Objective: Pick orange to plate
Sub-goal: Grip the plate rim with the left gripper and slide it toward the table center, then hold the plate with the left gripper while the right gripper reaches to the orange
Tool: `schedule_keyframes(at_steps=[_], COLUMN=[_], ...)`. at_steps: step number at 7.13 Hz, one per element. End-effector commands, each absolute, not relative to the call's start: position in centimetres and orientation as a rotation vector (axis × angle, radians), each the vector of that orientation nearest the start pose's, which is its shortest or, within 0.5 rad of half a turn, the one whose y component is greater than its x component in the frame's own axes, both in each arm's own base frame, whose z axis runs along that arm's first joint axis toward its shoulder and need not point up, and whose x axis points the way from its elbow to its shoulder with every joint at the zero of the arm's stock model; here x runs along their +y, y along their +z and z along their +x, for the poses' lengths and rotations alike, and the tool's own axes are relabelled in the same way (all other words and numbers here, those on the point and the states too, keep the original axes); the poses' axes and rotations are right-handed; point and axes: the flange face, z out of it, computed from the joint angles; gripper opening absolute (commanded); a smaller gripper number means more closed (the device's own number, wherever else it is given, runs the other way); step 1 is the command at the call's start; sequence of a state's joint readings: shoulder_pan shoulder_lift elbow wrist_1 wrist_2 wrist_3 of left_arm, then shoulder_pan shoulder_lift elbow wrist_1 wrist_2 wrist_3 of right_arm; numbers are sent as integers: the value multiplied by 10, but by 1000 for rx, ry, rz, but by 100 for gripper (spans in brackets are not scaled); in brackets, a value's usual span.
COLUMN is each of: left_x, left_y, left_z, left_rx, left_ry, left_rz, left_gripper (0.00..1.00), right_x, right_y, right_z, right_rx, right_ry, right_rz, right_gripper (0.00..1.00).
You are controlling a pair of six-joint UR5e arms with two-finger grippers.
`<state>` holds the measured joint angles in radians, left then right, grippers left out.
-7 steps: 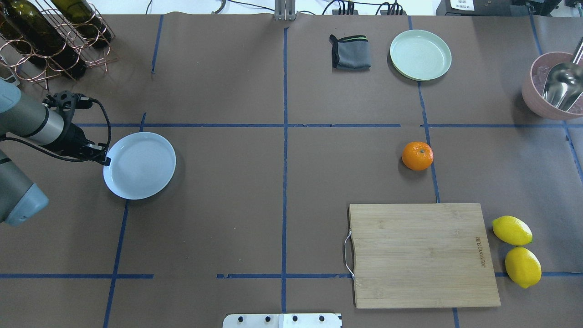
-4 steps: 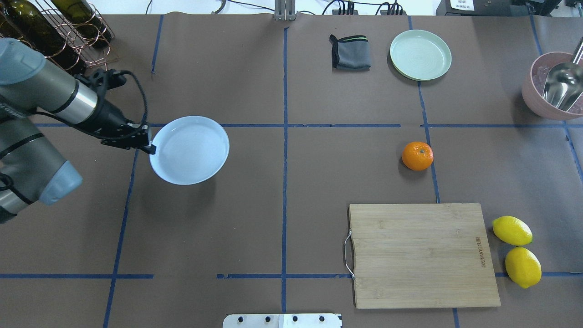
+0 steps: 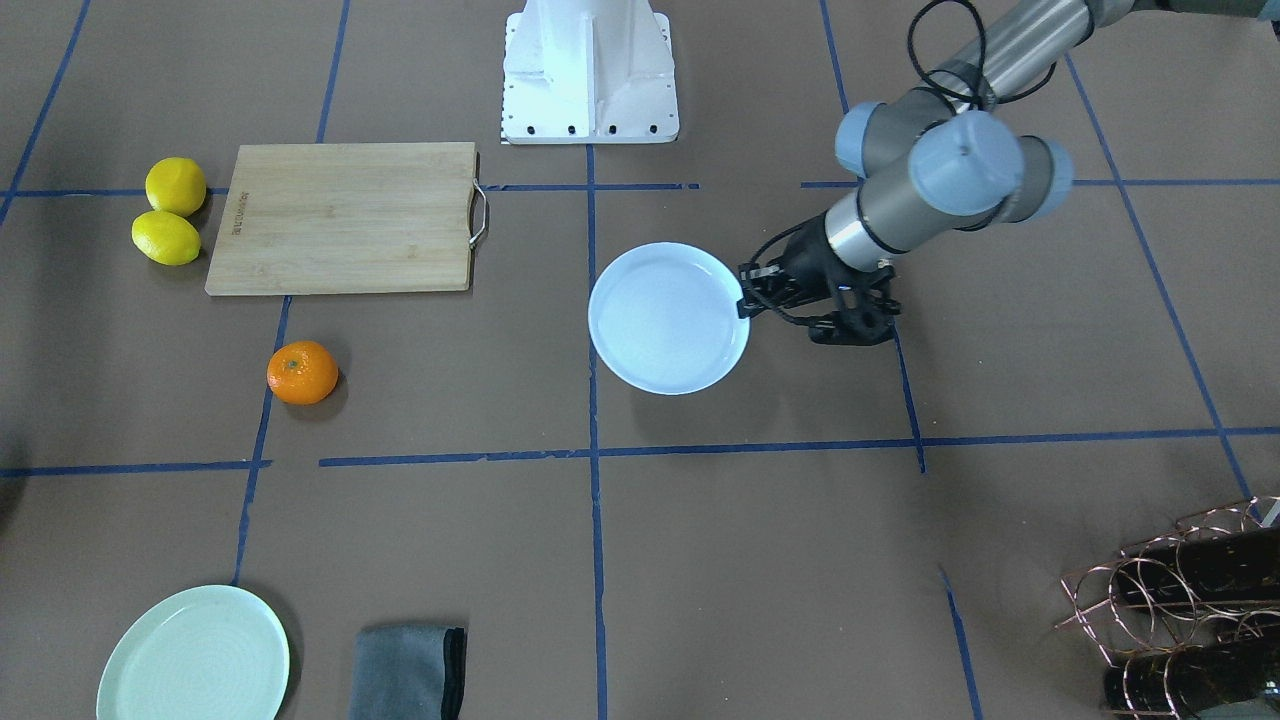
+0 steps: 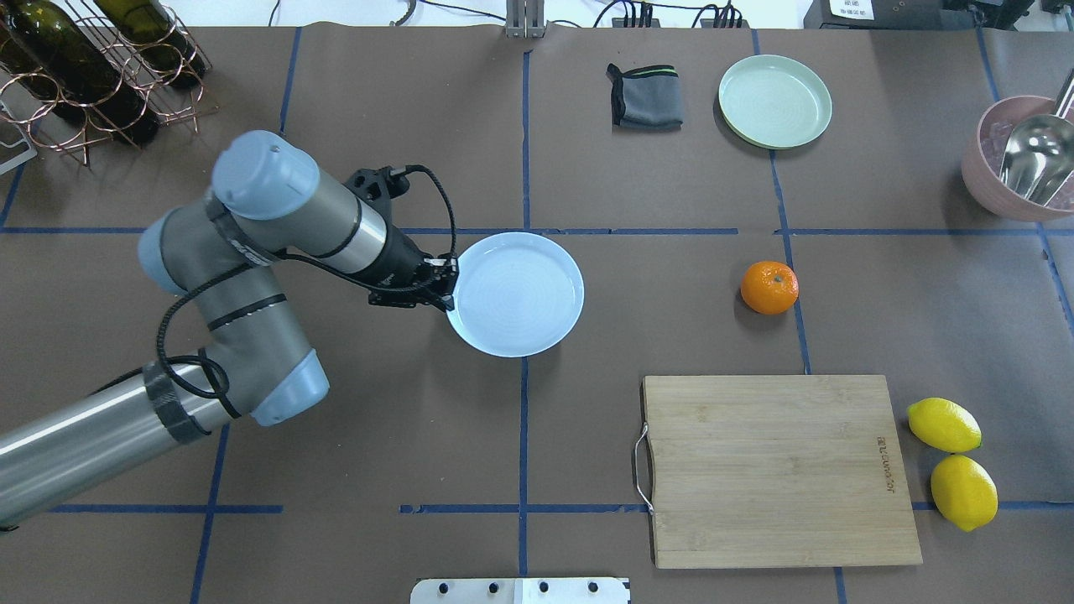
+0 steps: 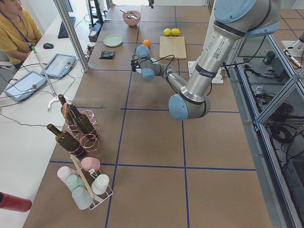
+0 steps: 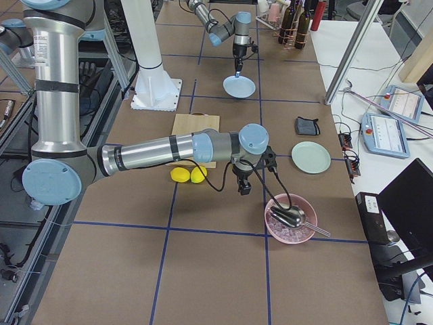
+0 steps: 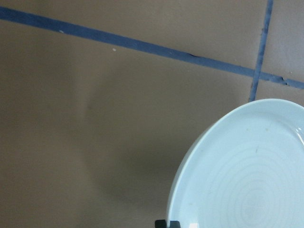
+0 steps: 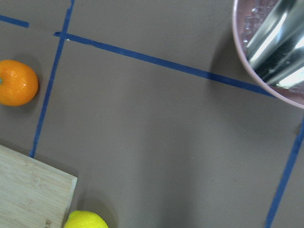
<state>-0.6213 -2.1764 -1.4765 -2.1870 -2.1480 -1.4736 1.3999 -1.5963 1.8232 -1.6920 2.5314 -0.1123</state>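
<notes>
left pincer (image 4: pixel 450 285) clamped on plate (image 4: pixel 524 294) rim, orange (image 4: pixel 769 287) well apart

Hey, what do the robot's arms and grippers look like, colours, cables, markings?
Both arms are silver tubes with pale blue-grey joint caps and black bands. The left arm has a black cable looping to the small black left gripper, and black lettering along one tube. The right arm ends in a black right gripper.

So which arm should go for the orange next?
Right, probably. The left end effector grips the plate by its rim, so it's busy. The right end effector hangs near the orange, which shows in its wrist view.
</notes>
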Motion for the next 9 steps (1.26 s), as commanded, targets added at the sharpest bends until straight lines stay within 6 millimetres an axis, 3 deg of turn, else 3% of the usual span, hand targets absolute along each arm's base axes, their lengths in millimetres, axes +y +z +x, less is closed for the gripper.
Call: schedule_keyframes(at_steps=[1,2,3,4,6,8,9], left_x=[-465,-460,-456,-456,-456,-455,-455], left_y=[269,272,270,269,252,247,246], left_z=[558,566,572,570,557,547,546], left_rx=[1205,1213,1233,1244,1308,1323,1323], left_ry=[-138,-137,-142,-138,-129,-130,-130], left_rz=[-72,-50,-14,-7,23,35,35], left_gripper=[0,0,22,47,56,58,59], right_x=[-492,-501,-512,-512,-501,-483,-488], right_y=[510,475,445,425,397,407,416], right_z=[-71,-111,-139,-169,-244,-313,-339], right_rx=[-1000,-1009,-1014,-1012,-947,-848,-782], right_ry=[-336,-302,-239,-282,-183,-111,-114], right_rz=[53,8,-32,-23,49,157,188], right_gripper=[100,100,100,100,100,100,100])
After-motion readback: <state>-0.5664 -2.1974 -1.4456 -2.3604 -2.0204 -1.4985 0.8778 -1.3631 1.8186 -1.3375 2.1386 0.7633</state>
